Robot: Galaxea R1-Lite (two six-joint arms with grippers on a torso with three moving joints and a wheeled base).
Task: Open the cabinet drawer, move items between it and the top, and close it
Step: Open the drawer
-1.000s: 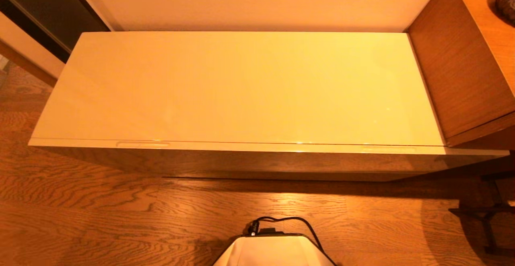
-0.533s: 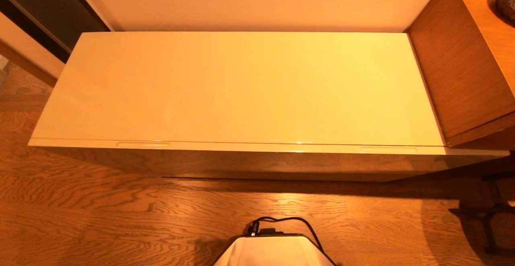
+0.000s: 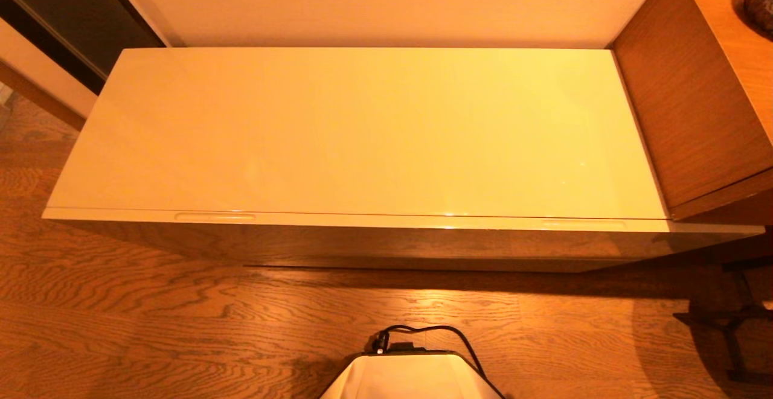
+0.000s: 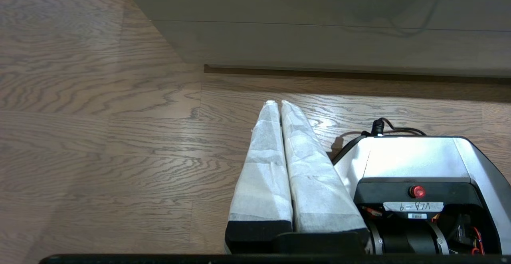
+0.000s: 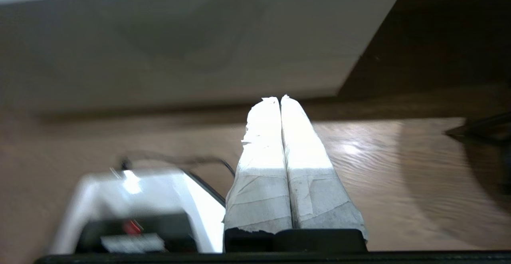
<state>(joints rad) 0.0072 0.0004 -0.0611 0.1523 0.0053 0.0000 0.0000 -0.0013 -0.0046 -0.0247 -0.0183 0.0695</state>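
Note:
The long low glossy cabinet (image 3: 362, 242) stands against the wall in the head view. Its top (image 3: 362, 133) is bare. The drawer (image 3: 386, 221) is shut, its front flush under the top's edge; the same drawer front (image 4: 319, 44) shows in the left wrist view. The items are out of view. Neither arm shows in the head view. My left gripper (image 4: 278, 103) hangs low over the floor beside the robot's base, short of the cabinet, white-wrapped fingers shut and empty. My right gripper (image 5: 279, 98) is likewise low before the cabinet's right end (image 5: 199, 48), shut and empty.
A taller brown wooden unit (image 3: 694, 97) adjoins the cabinet's right end, with a dark round object (image 3: 760, 0) on it. The robot's white base (image 3: 410, 375) with a black cable sits on the wood floor (image 3: 151, 326). A dark stand (image 3: 731, 320) is at the right.

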